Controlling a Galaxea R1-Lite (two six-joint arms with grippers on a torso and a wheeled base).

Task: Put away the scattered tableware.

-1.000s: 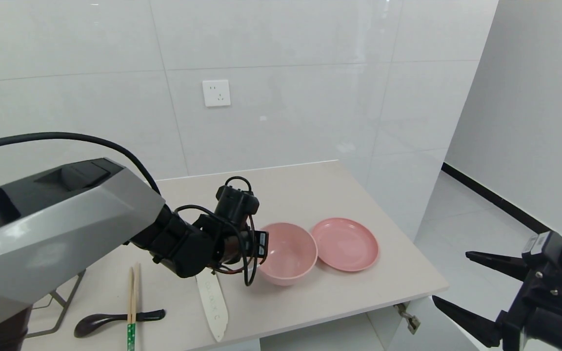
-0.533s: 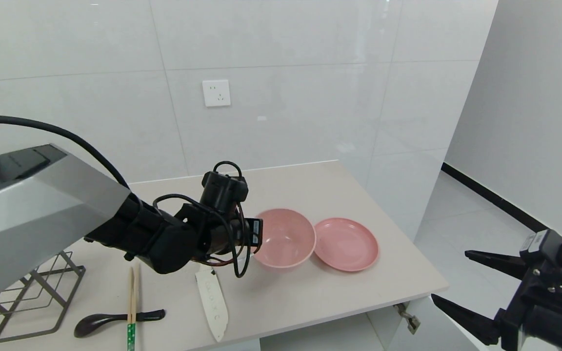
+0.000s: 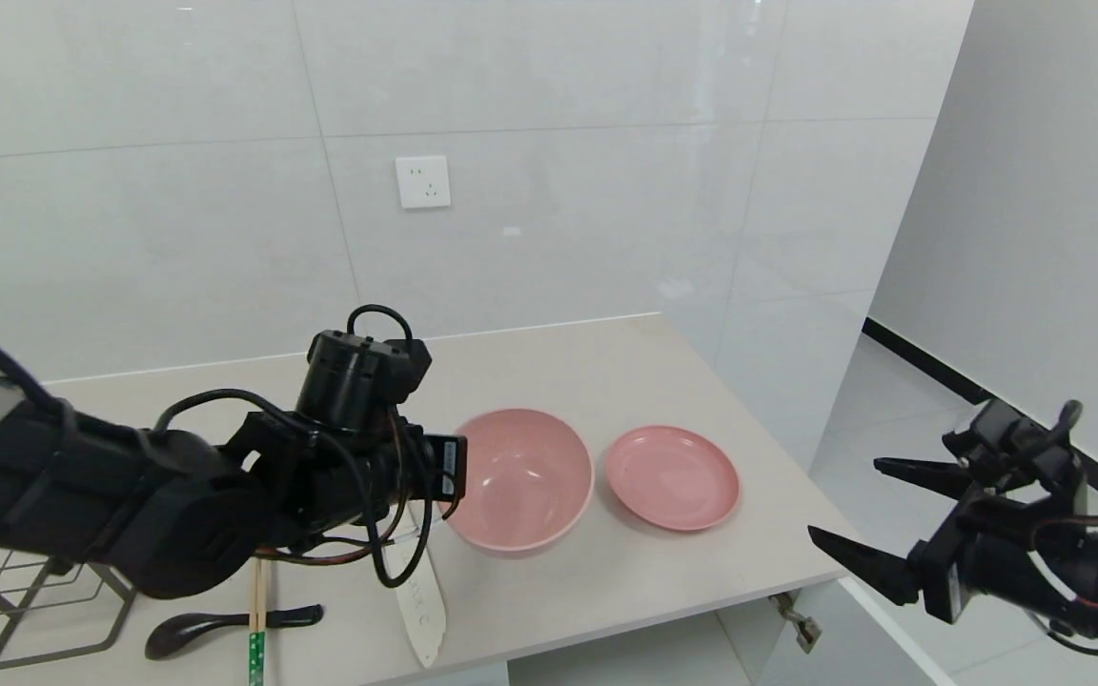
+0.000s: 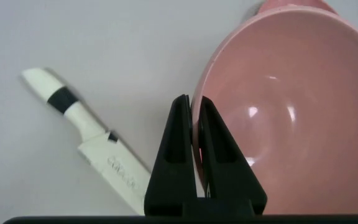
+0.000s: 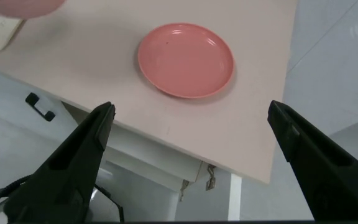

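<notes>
My left gripper [image 3: 458, 467] is shut on the near-left rim of a pink bowl [image 3: 520, 476], which hangs tilted just above the table [image 3: 587, 372]. In the left wrist view the fingers [image 4: 180, 124] pinch the bowl [image 4: 291, 112] wall. A pink plate [image 3: 673, 476] lies flat to the bowl's right. My right gripper [image 3: 844, 500] is open off the table's right edge, level with the plate [image 5: 185, 59]. A white knife [image 3: 420, 605] lies below the left gripper. Chopsticks [image 3: 258, 610] and a black spoon [image 3: 196, 626] rest at the front left.
A wire rack [image 3: 25, 591] stands at the table's left. The tiled wall runs behind the table, whose right edge drops to the floor. A cabinet door with a hinge [image 3: 792, 615] hangs open under the front right corner.
The left gripper has raised the bowl off the table, tilted it and carried it left. The right arm has come up and in towards the table's right edge.
</notes>
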